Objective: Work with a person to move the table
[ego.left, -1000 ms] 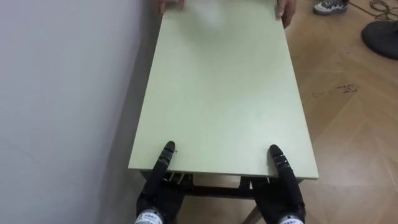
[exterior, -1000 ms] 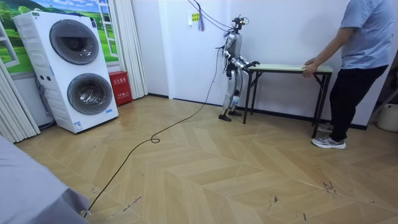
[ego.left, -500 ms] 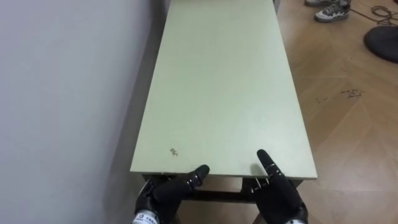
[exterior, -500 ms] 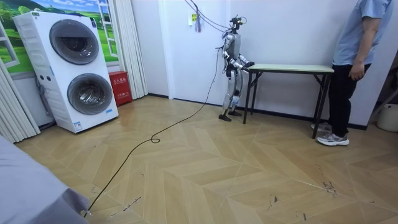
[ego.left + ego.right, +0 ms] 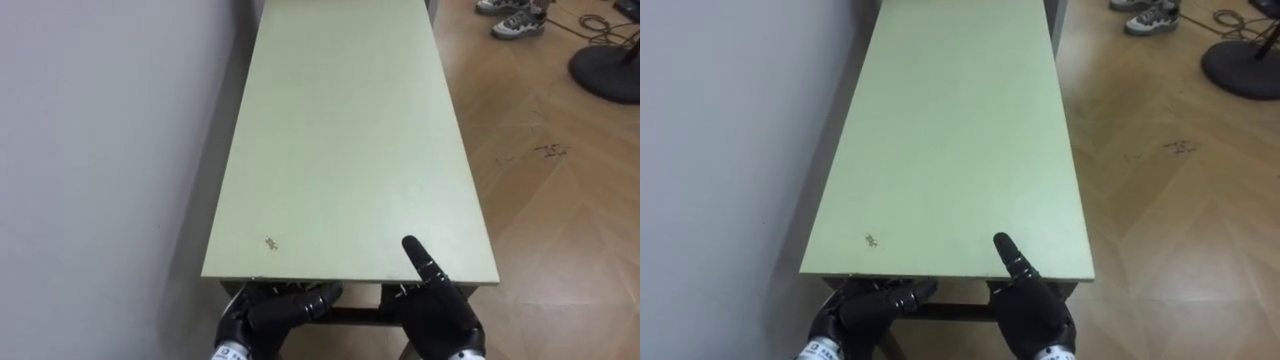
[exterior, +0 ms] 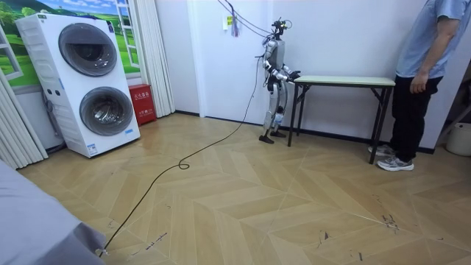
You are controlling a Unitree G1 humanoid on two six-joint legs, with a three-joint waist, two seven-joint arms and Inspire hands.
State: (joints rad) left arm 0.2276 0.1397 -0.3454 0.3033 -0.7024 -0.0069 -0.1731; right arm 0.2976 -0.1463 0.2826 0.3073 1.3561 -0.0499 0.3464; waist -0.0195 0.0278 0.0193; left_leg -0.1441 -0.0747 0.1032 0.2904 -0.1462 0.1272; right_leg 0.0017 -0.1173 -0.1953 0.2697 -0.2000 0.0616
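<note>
The table stands by the wall and stretches straight away from both hands at its near end. The left hand is curled below the edge, holding nothing. The right hand lays its thumb on top, and I cannot tell its grip.

One table, one person

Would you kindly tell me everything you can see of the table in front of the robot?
The table has a long rectangular top, pale green and smooth, laminate by its look, with a small dark mark near its near left corner. Dark metal-looking legs carry it; it stands level on the wooden floor, one long side along the white wall. The robot's right hand reaches onto the near edge; its left hand sits just below that edge. The person at the far end is not touching it.
</note>
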